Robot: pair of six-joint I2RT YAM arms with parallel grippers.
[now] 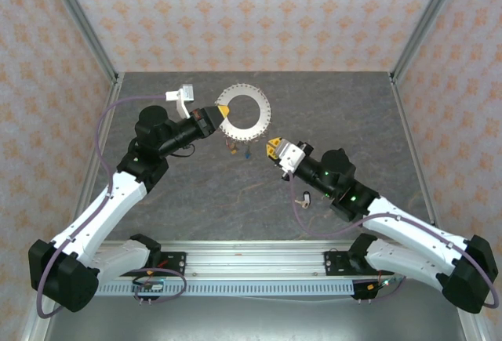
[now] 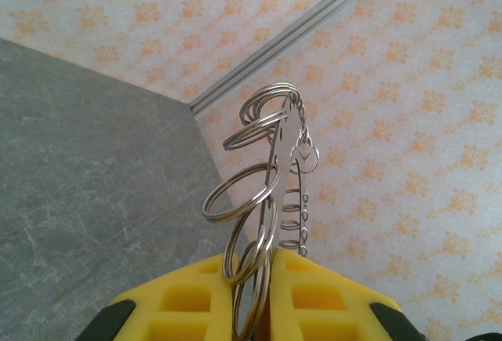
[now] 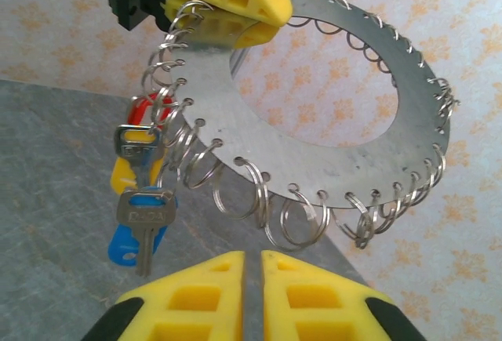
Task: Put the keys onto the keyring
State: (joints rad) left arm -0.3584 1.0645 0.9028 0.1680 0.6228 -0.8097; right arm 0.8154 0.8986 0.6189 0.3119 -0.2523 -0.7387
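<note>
**Left arm.** The left gripper is raised above the table. Its jaws are clamped on the left rim of the keyring. In the left wrist view, the two yellow fingers pinch the keyring, which is seen edge-on and rises upward from the left gripper.

**Keyring.** The keyring is held in the air and does not rest on the table. In the right wrist view, the keyring is a flat grey metal disc with a wide central hole. Small holes run around its rim, and each carries a wire split ring. The left gripper grips it at the upper left.

**Keys.** The keys hang as a bunch from the split rings on the lower left of the disc. They are silver keys with red, yellow and blue heads. In the top view, the keys dangle just below the near rim of the keyring.

**Right arm.** The right gripper sits near the keyring's lower right and points toward it. It touches neither the keyring nor the keys. In the right wrist view, the right gripper has its jaws drawn together. Only a thin slit remains between the yellow pads, and nothing is held between them. The gripper lies below the disc, to the right of the hanging keys.
</note>
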